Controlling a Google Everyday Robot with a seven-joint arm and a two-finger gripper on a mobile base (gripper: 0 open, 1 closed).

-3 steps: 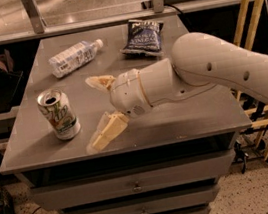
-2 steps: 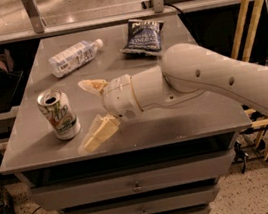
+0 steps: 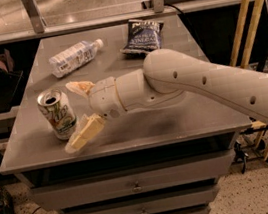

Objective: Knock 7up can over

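Observation:
The 7up can point(image 3: 57, 114) stands near the left front of the grey table point(image 3: 176, 117), leaning slightly. It is white and green with a silver top. My gripper point(image 3: 77, 113) is open, right beside the can on its right. One cream finger point(image 3: 79, 87) is just right of the can's top. The other finger point(image 3: 85, 134) lies low by the can's base, touching or nearly touching it. My white arm comes in from the right.
A clear plastic water bottle point(image 3: 74, 57) lies on its side at the table's back left. A dark blue chip bag point(image 3: 142, 35) lies at the back middle. The table's left edge is close to the can. Wooden poles point(image 3: 248, 10) stand at right.
My gripper has moved left toward the can, and its fingers now flank the can's right side. The can stands as before.

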